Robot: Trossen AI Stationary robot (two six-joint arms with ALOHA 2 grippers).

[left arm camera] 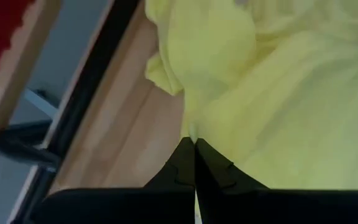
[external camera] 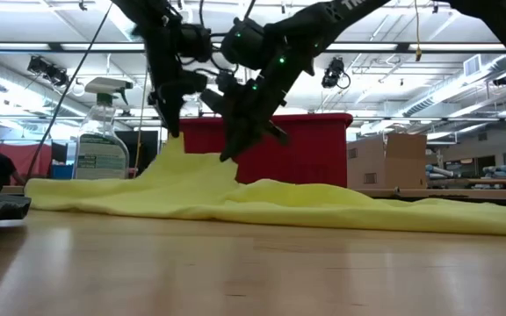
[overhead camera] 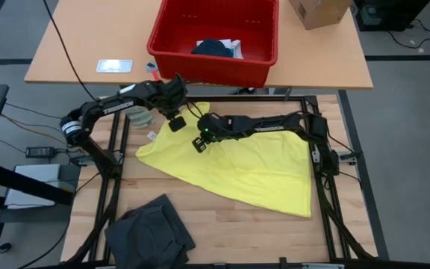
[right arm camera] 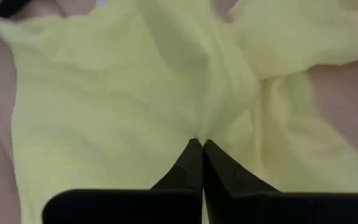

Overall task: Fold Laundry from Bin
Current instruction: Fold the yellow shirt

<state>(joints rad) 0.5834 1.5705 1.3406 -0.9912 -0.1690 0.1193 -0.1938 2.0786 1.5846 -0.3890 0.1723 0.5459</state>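
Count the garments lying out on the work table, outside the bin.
2: the yellow garment spread mid-table, pinched by both grippers, and the dark grey garment at the near left corner. More remain in the bin.

Low view: the yellow garment hides the lower bin; both arms run off the top; the spray bottle's label is unreadable

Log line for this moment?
left gripper: shut on yellow garment | right gripper: shut on yellow garment | grey garment: table | bin: clothes inside

Robotics lab — open ceiling strip lights, cardboard box, workbenches
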